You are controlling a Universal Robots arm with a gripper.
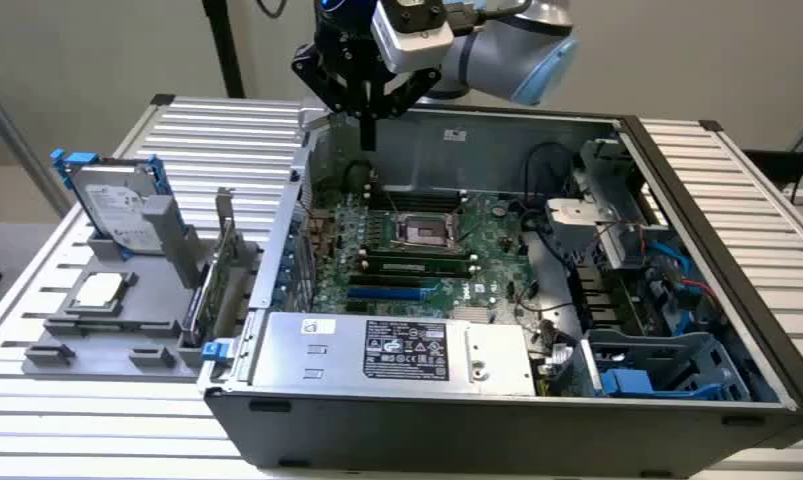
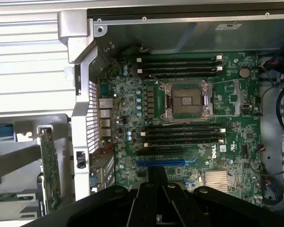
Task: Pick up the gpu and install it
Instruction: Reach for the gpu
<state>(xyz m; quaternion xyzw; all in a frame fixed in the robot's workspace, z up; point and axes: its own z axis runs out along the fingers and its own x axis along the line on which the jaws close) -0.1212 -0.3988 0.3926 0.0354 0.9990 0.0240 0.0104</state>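
Because the large grey metal computer case (image 1: 508,420) lies open-side up on the white slatted table (image 1: 721,160), filling the middle and right of the exterior view, its green motherboard (image 1: 415,250) faces upward where an arm can reach straight down to it. At the exterior view's left a grey moulded parts holder (image 1: 108,330) keeps loose components sorted: the silver hard drive with blue side rails (image 1: 114,210) leans at the upper left, and the gpu (image 1: 214,285), a thin green-and-black card with a silver end bracket, stands on edge just beside the case wall, probably so fingers can close on its top edge. The black gripper (image 1: 369,125) hangs at the top centre above the case's rear, jaws pinched together on nothing, well apart from the card. The motherboard's long blue expansion slot (image 2: 165,161) lies bare.
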